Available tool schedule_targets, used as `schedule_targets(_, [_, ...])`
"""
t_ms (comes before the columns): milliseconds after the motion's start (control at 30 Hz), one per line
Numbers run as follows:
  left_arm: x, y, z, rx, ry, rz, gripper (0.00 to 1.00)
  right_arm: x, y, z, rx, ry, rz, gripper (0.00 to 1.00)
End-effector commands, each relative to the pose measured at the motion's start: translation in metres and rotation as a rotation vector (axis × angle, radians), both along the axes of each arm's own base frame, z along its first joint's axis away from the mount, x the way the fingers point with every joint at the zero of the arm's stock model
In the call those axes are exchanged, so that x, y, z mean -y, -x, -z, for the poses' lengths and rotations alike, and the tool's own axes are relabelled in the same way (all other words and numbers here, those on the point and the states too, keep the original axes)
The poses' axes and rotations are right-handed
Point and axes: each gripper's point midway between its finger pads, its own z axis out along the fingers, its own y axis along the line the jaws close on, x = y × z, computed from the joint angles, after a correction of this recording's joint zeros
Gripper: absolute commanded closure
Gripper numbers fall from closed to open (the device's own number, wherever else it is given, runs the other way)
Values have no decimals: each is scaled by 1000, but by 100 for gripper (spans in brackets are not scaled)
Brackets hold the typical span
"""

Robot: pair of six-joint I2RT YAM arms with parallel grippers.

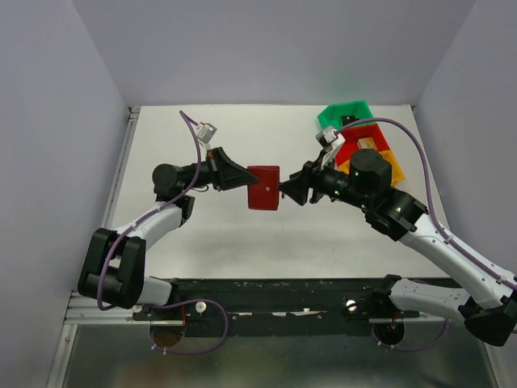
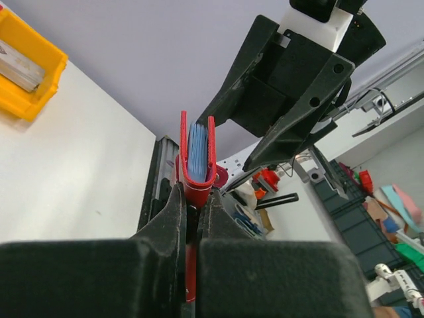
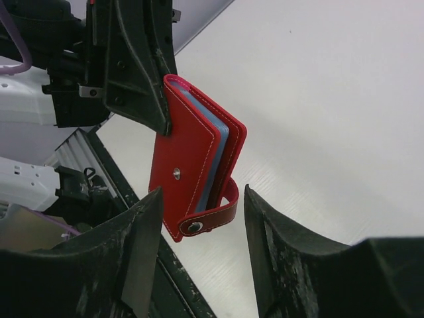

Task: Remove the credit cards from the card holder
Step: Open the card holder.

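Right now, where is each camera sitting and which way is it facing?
Top: fixed above and behind the arms, looking down at the table; both arms show, the left gripper and right gripper either side of the wallet.
Left wrist: on the left arm, looking along its fingers, shut on the wallet, toward the right gripper.
Right wrist: on the right arm, looking between its open fingers at the wallet and the left gripper.
Shared: all three show the wallet; each wrist view shows the other gripper.

one card holder [image 1: 263, 187], three coloured bins [image 1: 346, 111]
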Motion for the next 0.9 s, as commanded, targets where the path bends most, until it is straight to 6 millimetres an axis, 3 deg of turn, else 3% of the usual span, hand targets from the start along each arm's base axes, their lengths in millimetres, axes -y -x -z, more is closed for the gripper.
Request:
schedule_targets(0, [-7, 29, -35, 297, 78, 47, 100, 1, 2, -6, 11, -19, -19, 41])
schedule_targets(467, [-9, 36, -54, 340, 98, 51, 100, 7, 1, 19, -32, -1, -18, 45])
schedule_targets(733, [-1, 57, -67, 388, 108, 121, 100, 11, -2, 21, -43, 0, 1, 45])
schedule_targets(867, [2, 67, -75, 412, 114, 152, 100, 28, -16, 31, -60, 55, 81, 44])
